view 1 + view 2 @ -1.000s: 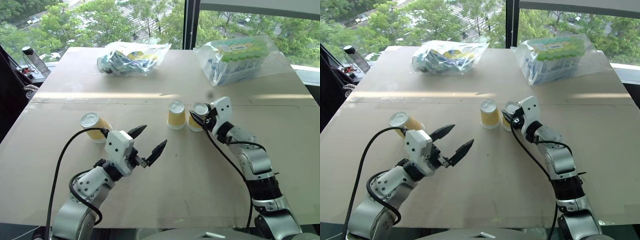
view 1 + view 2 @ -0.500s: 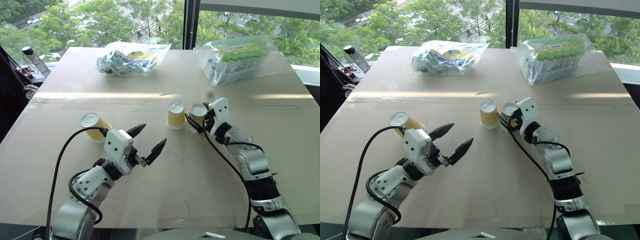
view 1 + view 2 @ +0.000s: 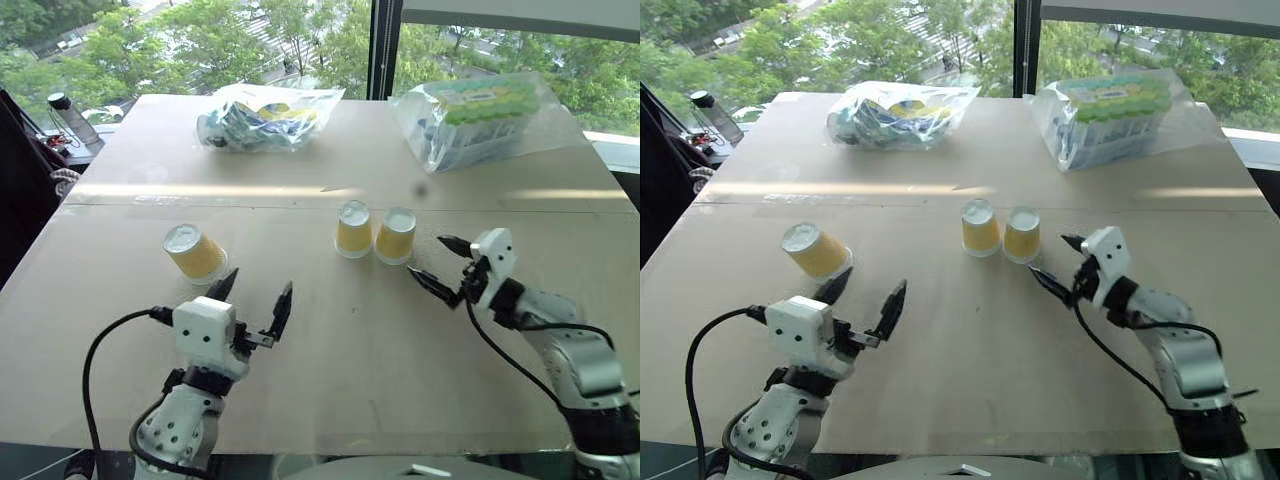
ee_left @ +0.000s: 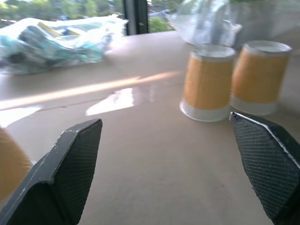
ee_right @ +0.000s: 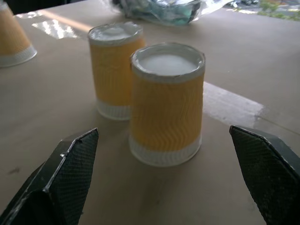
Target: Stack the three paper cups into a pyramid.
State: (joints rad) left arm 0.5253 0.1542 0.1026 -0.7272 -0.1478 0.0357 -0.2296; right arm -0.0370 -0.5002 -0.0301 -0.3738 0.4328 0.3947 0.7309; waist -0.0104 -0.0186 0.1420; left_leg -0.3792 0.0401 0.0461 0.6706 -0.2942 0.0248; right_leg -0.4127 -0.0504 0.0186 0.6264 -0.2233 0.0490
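yellow paper cups [image 3: 375, 233] paired upside down ahead of right gripper [image 3: 447, 263], third cup [image 3: 194, 252] beyond left gripper [image 3: 254, 296], both jaws released

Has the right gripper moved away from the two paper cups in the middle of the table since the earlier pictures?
Yes. The right gripper, earlier shut on the right-hand cup, now stands open and has drawn back toward the robot, apart from that cup.

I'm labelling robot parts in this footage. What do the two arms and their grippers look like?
Both arms are silver-grey metal segments with black joints, and a loose black cable runs along each. The left gripper and the right gripper each have a boxy white housing bearing two black, tapered, pointed fingers; their inner faces carry a fine cross-hatched texture.
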